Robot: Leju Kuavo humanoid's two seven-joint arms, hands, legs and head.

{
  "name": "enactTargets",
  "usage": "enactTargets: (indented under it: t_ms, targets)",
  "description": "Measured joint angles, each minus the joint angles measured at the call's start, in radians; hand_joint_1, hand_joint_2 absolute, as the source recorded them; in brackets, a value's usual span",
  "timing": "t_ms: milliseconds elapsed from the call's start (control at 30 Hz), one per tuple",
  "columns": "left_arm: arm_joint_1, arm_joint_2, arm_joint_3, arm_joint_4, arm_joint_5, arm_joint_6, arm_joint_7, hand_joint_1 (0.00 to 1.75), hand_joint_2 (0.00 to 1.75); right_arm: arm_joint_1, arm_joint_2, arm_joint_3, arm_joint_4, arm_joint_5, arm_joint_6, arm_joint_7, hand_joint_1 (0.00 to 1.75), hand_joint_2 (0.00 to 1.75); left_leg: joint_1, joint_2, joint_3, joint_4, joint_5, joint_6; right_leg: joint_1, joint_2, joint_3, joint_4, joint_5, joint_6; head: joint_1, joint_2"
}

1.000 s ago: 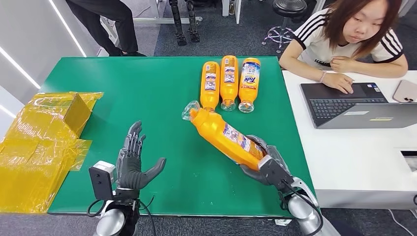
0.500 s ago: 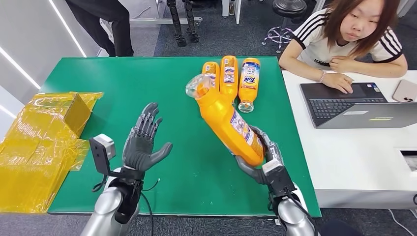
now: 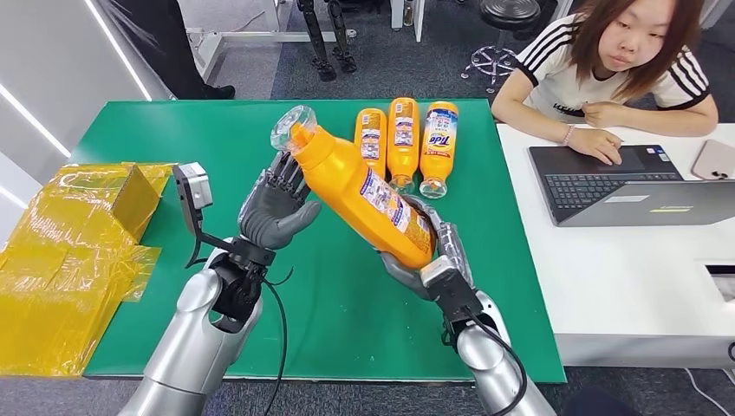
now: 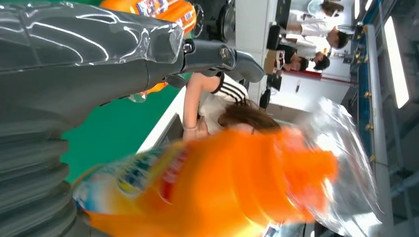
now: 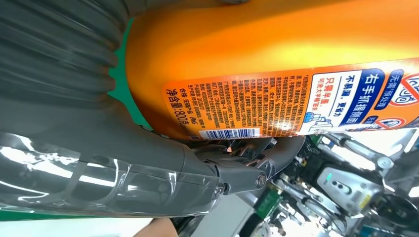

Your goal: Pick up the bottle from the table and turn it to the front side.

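Since half a second ago the bottle (image 3: 360,192) has swung its capped end leftward, from above the row of three bottles (image 3: 404,146) to well left of that row, and the left hand (image 3: 275,208) has risen from already well above the table to meet it.

Bottle now: off the green table (image 3: 173,139), tilted, clear-wrapped cap end up and away from the robot, base down toward it. It hangs in front of the row of three bottles, overlapping the nearest one in the head view.

Right hand (image 3: 431,251): fingers wrapped around the base end, carrying the weight. The right wrist view shows the barcode and fine-print label (image 5: 296,106), so the back face looks to lie toward that palm.

Left hand: fingers spread, palm toward the bottle's neck, just beside it. Contact cannot be confirmed; the left wrist view is blurred there.

Step in hand, as I judge it: hand-to-hand turn.
- Close the left fingers fully on the neck or shoulder before the right grip loosens.
- Roll about the long axis; keep the tilt steady.
- The film on the cap looks slick, so grip the orange body rather than the wrap.
- Keep the cap end away from the row of three while turning.

Beyond the row: a person (image 3: 620,61) at a laptop (image 3: 607,178); yellow wrapped packs (image 3: 74,251) lie far on the other side of it.
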Motion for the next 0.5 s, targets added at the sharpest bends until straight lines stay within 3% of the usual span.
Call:
enactTargets:
  t_ms: [500]
  targets:
    - [-0.065, -0.024, -0.009, 0.051, 0.014, -0.008, 0.037, 0.00, 1.75, -0.043, 0.021, 0.008, 0.110, 0.044, 0.007, 0.029, 1.75, 1.75, 0.000, 0.000, 0.000, 0.000, 0.000, 0.000, 0.000, 0.000, 0.000, 0.000, 0.000, 0.000, 0.000, 0.000]
